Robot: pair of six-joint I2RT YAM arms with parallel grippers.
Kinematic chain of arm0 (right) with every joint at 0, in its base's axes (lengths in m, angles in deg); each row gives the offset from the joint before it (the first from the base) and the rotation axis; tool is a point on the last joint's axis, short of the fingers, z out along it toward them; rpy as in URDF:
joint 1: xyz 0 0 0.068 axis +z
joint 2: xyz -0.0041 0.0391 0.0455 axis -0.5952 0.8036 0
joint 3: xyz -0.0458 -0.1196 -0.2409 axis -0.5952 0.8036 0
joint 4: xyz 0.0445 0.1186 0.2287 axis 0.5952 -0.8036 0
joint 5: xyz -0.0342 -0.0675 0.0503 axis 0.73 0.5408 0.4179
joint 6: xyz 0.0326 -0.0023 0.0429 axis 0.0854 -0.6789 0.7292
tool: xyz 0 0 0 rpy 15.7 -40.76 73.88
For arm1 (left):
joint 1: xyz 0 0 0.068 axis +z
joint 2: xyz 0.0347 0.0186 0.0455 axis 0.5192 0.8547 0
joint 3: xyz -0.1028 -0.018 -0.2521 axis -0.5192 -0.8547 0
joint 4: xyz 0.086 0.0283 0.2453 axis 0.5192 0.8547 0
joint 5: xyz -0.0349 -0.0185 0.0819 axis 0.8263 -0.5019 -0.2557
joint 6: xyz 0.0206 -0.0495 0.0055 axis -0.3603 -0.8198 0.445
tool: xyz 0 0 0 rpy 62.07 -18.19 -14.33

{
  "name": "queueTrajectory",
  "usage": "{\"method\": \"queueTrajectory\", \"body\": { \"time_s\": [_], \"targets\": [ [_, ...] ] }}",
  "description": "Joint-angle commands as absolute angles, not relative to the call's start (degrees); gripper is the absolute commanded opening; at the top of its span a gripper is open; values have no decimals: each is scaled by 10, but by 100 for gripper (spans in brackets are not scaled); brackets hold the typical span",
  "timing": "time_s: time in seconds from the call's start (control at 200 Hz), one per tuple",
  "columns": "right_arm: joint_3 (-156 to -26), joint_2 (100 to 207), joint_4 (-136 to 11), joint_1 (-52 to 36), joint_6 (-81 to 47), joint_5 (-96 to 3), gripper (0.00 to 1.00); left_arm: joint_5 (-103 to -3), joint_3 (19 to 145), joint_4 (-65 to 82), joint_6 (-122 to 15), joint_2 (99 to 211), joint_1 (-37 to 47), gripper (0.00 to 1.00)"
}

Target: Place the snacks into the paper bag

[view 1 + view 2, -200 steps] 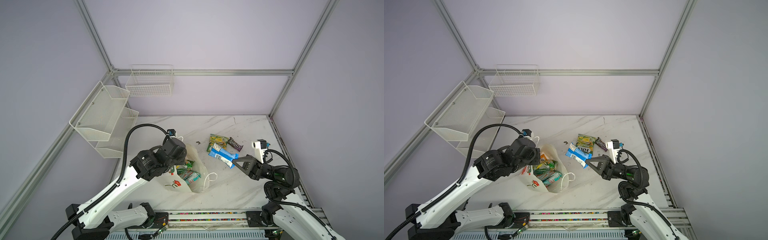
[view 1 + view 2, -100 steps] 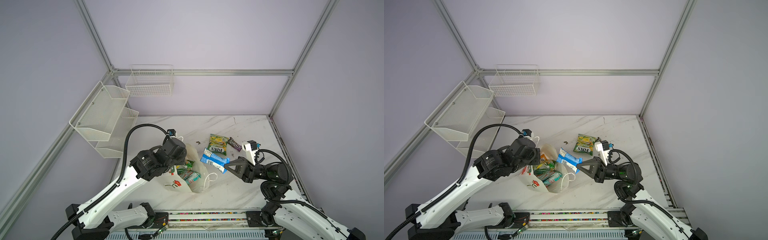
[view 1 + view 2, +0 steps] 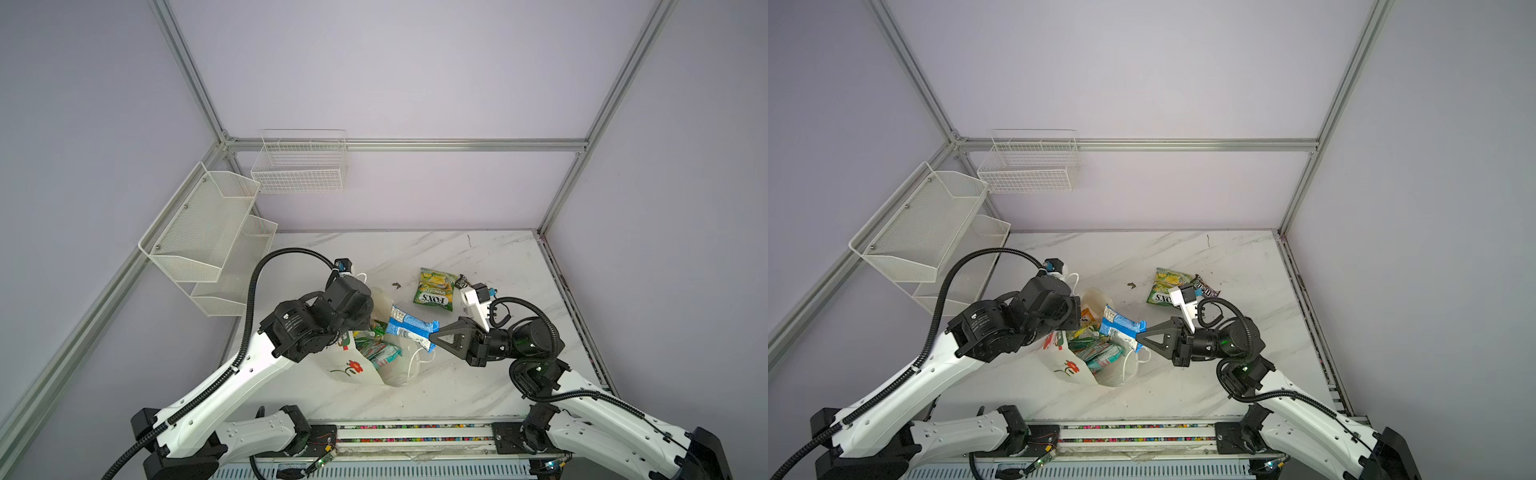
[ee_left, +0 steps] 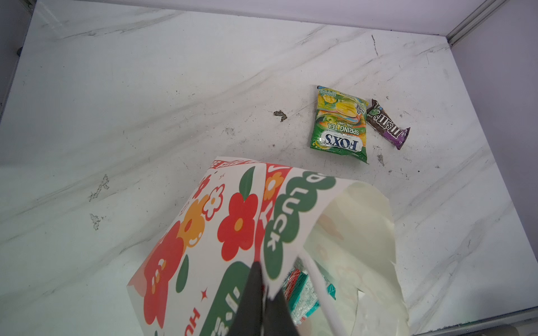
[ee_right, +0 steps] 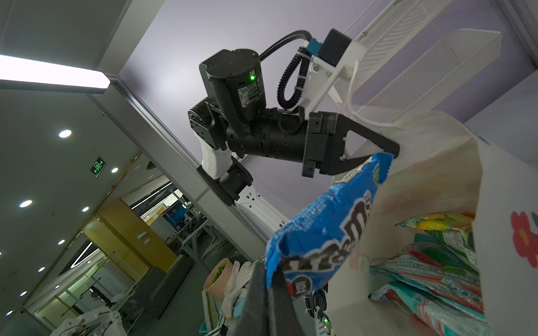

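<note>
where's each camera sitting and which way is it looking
Top views: high at the front, looking down on the table; both arms show.
Left wrist: above the bag, looking down; left claw pinches its rim.
Right wrist: low, looking up past the blue packet in the right claw.
Shared: both wrist views show the bag.

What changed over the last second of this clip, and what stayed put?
The right gripper, shut on the blue packet, carried it leftward from beside the green Fox's packet to the mouth of the paper bag, where it is not yet released. The left gripper stayed clamped on the bag's rim. The green Fox's packet and the brown M&M's packet lie unmoved on the table.
</note>
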State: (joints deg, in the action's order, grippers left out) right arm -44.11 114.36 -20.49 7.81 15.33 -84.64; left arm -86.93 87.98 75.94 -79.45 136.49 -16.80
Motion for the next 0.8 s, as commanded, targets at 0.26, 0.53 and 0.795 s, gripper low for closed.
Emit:
{"method": "queueTrajectory", "body": {
  "time_s": [0.26, 0.53, 0.795],
  "targets": [
    [-487, 1187, -202, 113, 117, -810, 0, -867, 891, 716, -799, 1348, -168, 0],
    [-503, 1208, -214, 126, 103, -782, 0, -867, 888, 716, -801, 1341, -169, 0],
    [-522, 1235, -229, 139, 89, -764, 0, -867, 886, 715, -801, 1339, -168, 0]
  ]
}}
